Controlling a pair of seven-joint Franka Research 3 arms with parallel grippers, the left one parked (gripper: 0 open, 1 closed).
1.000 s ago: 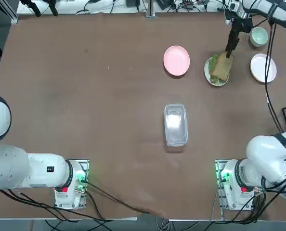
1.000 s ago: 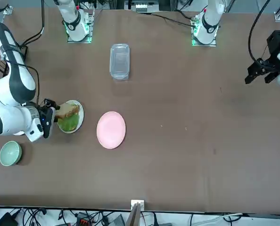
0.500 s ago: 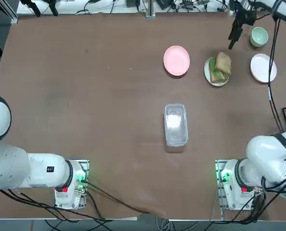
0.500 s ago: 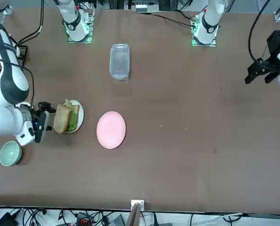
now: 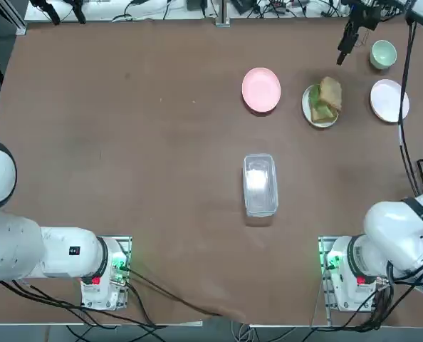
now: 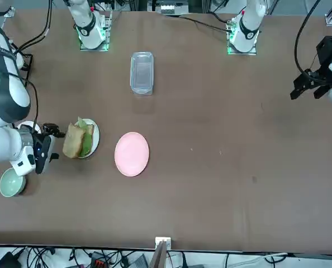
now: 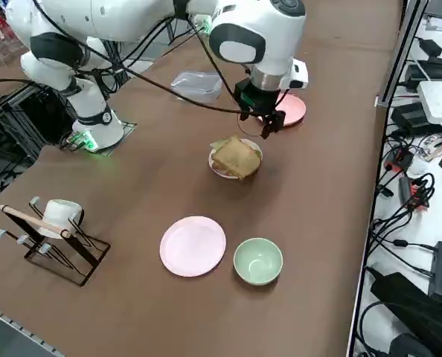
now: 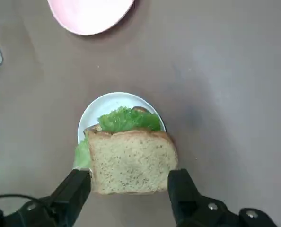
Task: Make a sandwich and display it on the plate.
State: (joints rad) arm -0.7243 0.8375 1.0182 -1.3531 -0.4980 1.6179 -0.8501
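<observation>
Hovering near the sandwich, upper right of the top view: right claw (image 8: 129, 177), fingers spread wide, nothing held between them. Sandwich (image 5: 327, 99) on the small white plate (image 8: 111, 100), in the upper right of the same view. Top bread slice (image 8: 133, 163) lies askew, reaching past the plate's rim; green lettuce (image 8: 127, 119) shows between the slices and pokes out at the side. Part of the plate bare.

Pink plate (image 5: 261, 90): upper part of the top view, just left of the sandwich plate, apart from it. Second white plate (image 5: 389, 100), nothing on it: right of the sandwich, near the right edge. Pale green cup (image 5: 383, 54): upper right corner area, above that plate. Clear lidded container (image 5: 260, 185): right of centre, below the pink plate. Tabletop (image 5: 162, 164) brown. Dark rack (image 7: 65, 253) with a white mug (image 7: 60, 217) on it, lower left of the right side view.
</observation>
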